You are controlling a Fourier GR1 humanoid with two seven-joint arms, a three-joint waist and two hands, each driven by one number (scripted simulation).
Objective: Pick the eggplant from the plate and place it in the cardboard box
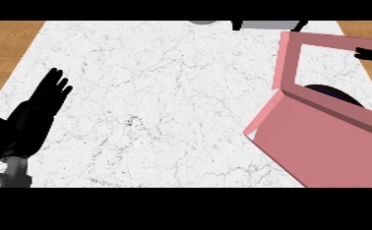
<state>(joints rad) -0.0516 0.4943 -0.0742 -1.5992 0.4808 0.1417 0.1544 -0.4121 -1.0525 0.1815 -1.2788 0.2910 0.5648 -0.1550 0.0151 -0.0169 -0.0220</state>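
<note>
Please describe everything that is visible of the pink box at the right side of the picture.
The pink box looks like plain cardboard, with flat, thin walls and an open top. It fills the view's right side, tilted, its near wall facing the camera and cut by the right edge. Something dark and rounded shows inside, behind the near wall. The box is over the white marble counter. No hand visibly touches it.

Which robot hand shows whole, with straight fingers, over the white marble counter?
The left robot hand, at the view's left edge, open. The right robot hand shows only a black tip by the rim of the pink rectangular box.
</note>
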